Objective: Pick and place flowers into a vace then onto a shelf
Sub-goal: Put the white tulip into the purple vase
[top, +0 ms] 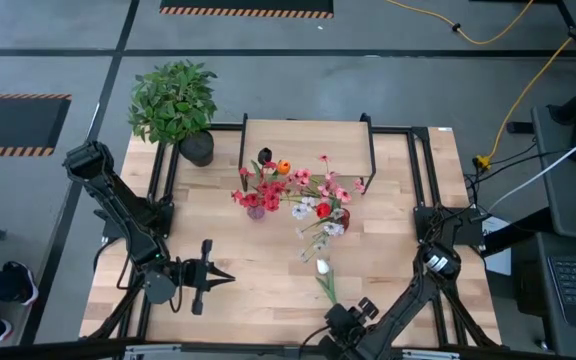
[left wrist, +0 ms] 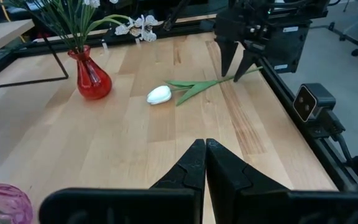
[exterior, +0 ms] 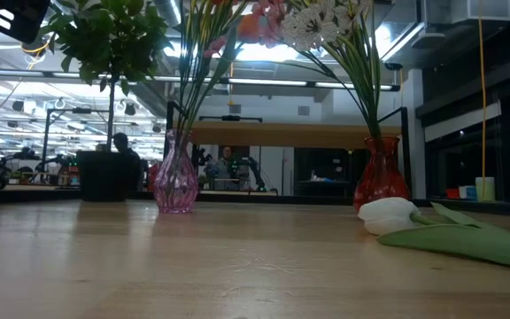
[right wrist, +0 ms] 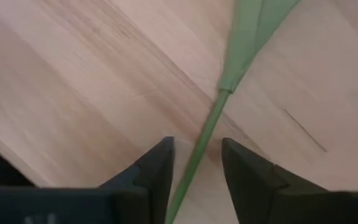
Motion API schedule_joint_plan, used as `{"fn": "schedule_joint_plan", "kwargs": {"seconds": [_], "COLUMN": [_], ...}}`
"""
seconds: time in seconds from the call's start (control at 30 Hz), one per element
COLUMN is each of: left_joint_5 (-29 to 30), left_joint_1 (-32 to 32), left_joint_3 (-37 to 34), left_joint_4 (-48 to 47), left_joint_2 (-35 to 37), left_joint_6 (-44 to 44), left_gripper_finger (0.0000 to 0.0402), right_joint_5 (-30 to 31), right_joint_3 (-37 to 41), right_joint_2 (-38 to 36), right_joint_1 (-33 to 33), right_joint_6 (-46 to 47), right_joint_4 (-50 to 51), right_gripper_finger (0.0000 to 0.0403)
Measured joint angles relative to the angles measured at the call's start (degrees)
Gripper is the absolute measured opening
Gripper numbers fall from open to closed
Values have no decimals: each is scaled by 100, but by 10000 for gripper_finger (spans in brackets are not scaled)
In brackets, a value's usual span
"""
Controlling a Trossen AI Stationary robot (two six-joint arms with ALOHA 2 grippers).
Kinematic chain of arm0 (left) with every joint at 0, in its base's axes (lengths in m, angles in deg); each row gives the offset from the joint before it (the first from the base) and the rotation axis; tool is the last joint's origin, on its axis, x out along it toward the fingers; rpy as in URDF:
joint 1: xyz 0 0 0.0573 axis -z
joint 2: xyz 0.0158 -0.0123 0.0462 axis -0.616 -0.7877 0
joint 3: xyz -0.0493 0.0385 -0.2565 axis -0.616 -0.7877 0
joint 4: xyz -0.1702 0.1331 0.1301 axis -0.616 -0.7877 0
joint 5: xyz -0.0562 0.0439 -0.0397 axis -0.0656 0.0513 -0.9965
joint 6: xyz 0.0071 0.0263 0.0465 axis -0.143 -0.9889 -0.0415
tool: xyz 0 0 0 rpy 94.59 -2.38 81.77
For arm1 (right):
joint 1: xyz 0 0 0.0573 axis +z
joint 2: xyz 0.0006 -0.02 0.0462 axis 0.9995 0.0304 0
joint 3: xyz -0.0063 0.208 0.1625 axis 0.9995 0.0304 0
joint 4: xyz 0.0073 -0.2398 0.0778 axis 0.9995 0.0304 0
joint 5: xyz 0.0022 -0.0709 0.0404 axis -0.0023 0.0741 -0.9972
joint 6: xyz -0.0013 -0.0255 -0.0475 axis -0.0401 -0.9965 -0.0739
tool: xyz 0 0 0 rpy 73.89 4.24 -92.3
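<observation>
Tabletop: flower stem between right end effector fingers.

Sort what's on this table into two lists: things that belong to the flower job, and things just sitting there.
Job:
white tulip lying on the table
red vase with flowers
pink vase with flowers
shelf
right gripper, fingers open astride the tulip's stem
left gripper, shut, waiting

Lying about:
potted plant

- Left hand hovers low at the bench's left front, wrist level, pointing right, fingers pressed together.
- Right hand at the front edge, apparently tilted downward, fingers parted.
</observation>
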Motion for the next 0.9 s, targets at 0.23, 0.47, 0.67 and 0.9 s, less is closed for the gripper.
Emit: {"fn": "schedule_joint_plan", "kwargs": {"seconds": [0.23,0.47,0.67,0.9], "left_joint_5": [-2,-22,-22,-24], "left_joint_1": [0,0,0,0], "left_joint_3": [0,-2,-2,-2], "left_joint_4": [0,0,-2,-7], "left_joint_2": [0,0,0,0], "left_joint_6": [0,102,133,133], "left_gripper_finger": [8,8,8,8], "right_joint_5": [-185,-70,11,404], "right_joint_3": [10,15,26,46], "right_joint_2": [0,0,-123,-536], "right_joint_1": [-27,-20,-20,-29], "right_joint_6": [-4,35,-11,-58], "right_joint_4": [-314,-325,-289,-94], "right_gripper_finger": [26,4,2,1]}}
